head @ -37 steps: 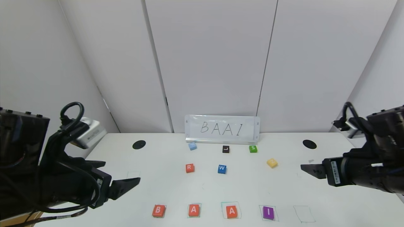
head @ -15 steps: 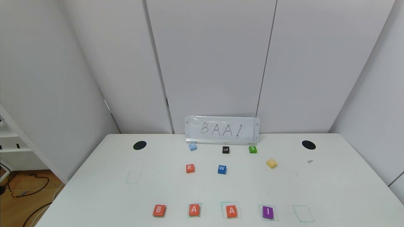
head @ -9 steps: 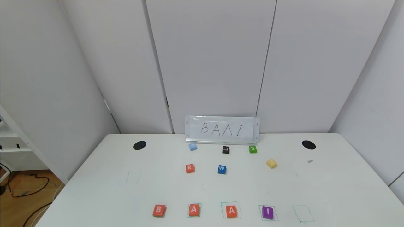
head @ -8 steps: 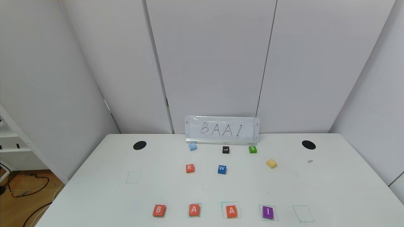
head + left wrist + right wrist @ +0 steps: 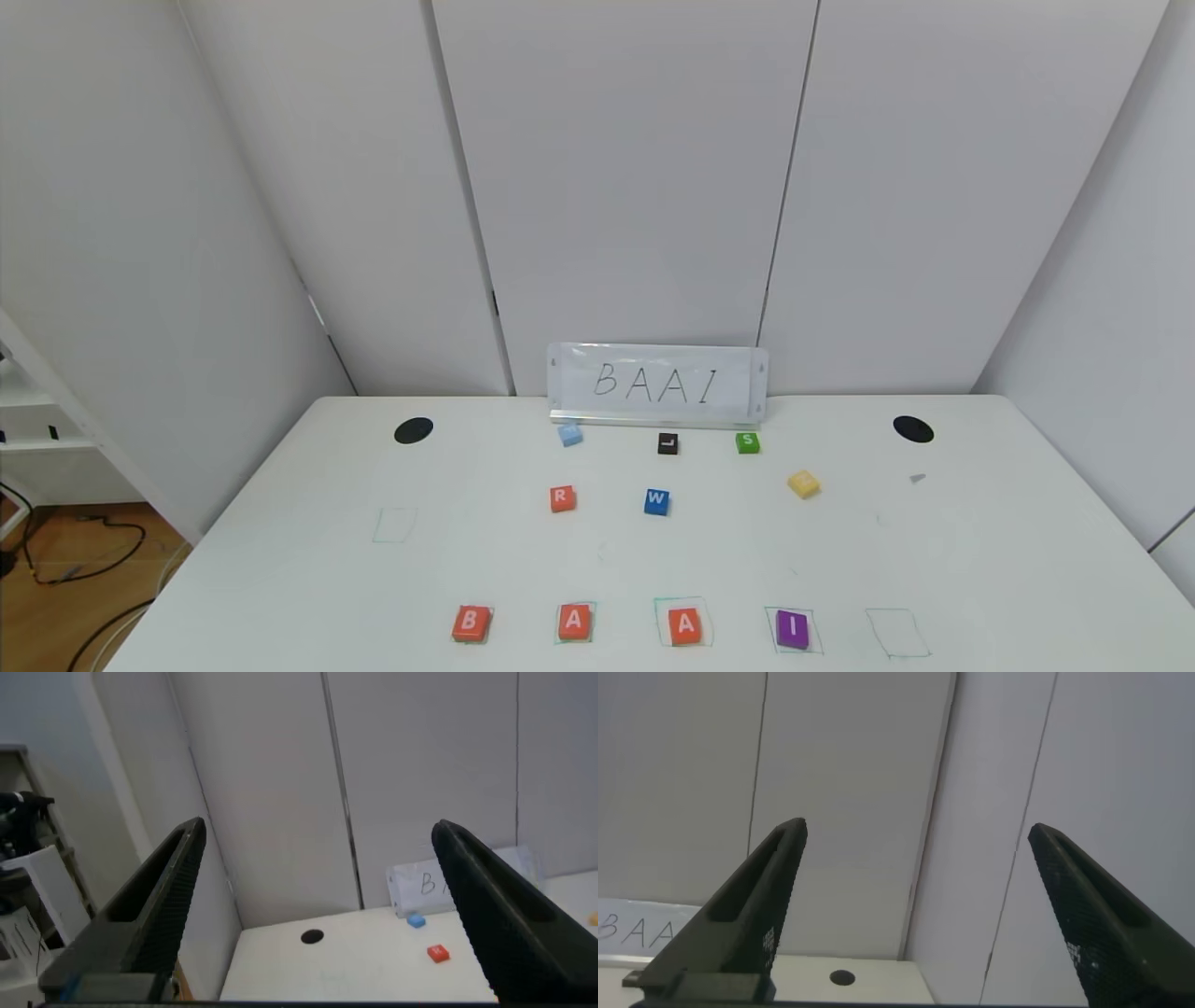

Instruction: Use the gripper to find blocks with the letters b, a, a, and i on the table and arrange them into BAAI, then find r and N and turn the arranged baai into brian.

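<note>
Four blocks sit in a row near the front edge of the white table: orange-red B, orange-red A, orange-red A and purple I. The orange-red R cube lies farther back, and shows in the left wrist view. No block with a readable N shows. Both arms are out of the head view. My left gripper is open and empty, held off the table's left side. My right gripper is open and empty, facing the wall.
A whiteboard sign reading BAAI stands at the back. Before it lie a light blue cube, black L, green S, blue W and a yellow cube. An empty teal square lies right of I; another is at the left.
Both arms, in the head view at left and right 2.5 s ago, have pulled back out of it. No block has moved.
</note>
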Controlling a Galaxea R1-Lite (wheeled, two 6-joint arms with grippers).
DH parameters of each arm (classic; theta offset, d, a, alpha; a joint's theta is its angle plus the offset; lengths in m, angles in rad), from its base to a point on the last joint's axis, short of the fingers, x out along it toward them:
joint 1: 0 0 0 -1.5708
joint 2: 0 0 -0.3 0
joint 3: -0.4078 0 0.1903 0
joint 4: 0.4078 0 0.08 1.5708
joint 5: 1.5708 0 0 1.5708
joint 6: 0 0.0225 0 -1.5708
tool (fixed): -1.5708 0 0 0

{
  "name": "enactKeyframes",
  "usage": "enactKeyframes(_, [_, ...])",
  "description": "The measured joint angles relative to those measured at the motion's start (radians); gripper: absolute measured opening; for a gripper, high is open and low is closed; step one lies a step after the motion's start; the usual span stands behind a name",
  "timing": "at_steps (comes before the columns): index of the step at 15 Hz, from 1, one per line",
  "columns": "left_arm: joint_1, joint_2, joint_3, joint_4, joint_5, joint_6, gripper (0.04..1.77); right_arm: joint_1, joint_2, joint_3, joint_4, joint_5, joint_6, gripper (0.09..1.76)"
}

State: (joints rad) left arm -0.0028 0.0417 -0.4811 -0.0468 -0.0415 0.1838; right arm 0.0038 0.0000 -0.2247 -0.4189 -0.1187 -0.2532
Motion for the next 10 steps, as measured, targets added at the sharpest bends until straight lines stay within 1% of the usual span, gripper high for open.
enactKeyframes(1, [0.0,-0.014,0.066,-0.071,0.004,-0.001,1.72,0.0,0.0,0.048,-0.027,0.017,0.001,1.7])
enactKeyframes(3, [0.0,-0.031,0.203,-0.173,0.008,-0.004,1.72,0.0,0.0,0.157,-0.033,0.039,0.018,1.71])
enactKeyframes(4, [0.0,-0.036,0.279,-0.199,0.007,-0.007,1.72,0.0,-0.001,0.19,0.023,0.047,0.04,1.71])
enactKeyframes(5, [0.0,-0.039,0.342,-0.201,0.002,-0.007,1.72,0.0,-0.001,0.208,0.115,0.049,0.051,1.71])
enactKeyframes(6, [0.0,-0.041,0.398,-0.175,-0.002,-0.002,1.72,0.0,-0.001,0.217,0.215,0.048,0.057,1.71])
enactKeyframes(7, [0.0,-0.042,0.441,-0.104,-0.003,0.003,1.72,0.0,-0.001,0.221,0.293,0.054,0.074,1.71])
enactKeyframes(9, [0.0,-0.042,0.472,0.043,-0.001,-0.013,1.72,0.0,-0.001,0.223,0.372,0.113,0.153,1.71])
enactKeyframes(10, [0.0,-0.042,0.475,0.049,0.003,-0.039,1.72,0.0,-0.001,0.224,0.404,0.138,0.179,1.71])
